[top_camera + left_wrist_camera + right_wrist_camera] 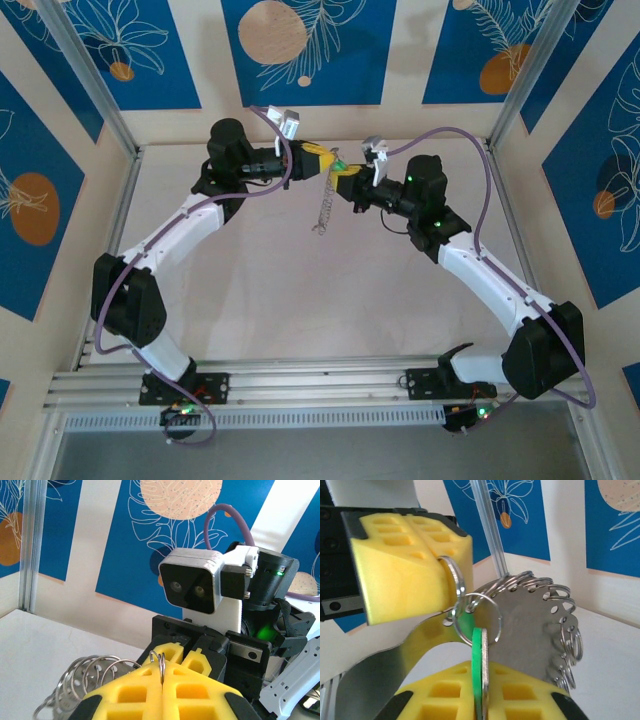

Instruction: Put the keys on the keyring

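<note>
My left gripper [322, 162] is shut on the keyring [161, 664], a thin steel split ring pinched edge-on between its yellow fingers [135, 690]. In the right wrist view that ring [456, 578] sticks out of the left gripper's yellow fingers [405, 565], and a second thin ring [481, 618] hangs off it. My right gripper [481, 680] is shut on the green key [479, 660], held edge-on with its top end inside that second ring. I cannot tell whether the key is threaded on. From above, the key [340, 165] sits between the two grippers, with the right gripper [345, 180] beside it.
A flat steel plate [530, 630] with several small rings [570, 645] along its edge hangs from the held ring, above the white table [300, 290]. From above it dangles over the middle of the table's back part. The right arm's camera housing [195, 587] sits close in front of the left fingers.
</note>
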You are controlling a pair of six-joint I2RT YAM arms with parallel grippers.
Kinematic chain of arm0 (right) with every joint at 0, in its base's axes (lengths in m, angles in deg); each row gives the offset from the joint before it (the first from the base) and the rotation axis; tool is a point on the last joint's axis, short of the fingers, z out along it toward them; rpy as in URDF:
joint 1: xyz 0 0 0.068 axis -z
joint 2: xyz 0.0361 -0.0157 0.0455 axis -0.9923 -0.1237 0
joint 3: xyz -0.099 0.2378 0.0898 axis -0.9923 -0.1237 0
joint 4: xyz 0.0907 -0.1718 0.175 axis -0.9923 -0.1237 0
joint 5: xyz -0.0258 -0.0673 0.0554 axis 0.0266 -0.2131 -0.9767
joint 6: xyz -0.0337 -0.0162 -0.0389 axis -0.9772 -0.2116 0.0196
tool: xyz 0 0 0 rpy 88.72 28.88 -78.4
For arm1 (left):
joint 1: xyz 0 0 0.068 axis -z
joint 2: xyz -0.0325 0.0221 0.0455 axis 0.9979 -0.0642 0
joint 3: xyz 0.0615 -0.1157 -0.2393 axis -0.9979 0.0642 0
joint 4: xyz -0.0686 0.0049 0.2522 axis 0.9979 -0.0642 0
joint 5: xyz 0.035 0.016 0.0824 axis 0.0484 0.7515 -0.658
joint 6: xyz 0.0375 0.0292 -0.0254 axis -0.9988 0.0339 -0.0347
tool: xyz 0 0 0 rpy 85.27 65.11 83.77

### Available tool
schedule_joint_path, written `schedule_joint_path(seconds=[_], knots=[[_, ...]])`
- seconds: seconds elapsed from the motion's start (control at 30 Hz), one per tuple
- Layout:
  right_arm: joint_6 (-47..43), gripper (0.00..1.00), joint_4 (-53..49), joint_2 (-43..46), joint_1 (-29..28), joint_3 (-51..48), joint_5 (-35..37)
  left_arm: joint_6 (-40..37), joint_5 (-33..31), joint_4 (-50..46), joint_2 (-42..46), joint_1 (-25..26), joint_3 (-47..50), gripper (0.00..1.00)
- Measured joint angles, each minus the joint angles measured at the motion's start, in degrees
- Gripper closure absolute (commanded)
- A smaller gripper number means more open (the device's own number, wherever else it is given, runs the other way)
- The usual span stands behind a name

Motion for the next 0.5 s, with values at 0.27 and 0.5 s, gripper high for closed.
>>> schedule_joint_path(seconds=[0.27, 0.5], knots=[[-0.1, 1.00, -0.8, -0.3, -0.6, 0.4, -2.4, 0.0, -0.2, 0.0, 0.0, 0.0, 0.0, 1.00], [-0.1, 1.00, -0.8, -1.6, -1.4, 0.6, -3.5, 0.0, -0.5, 0.0, 0.0, 0.0, 0.0, 1.00]])
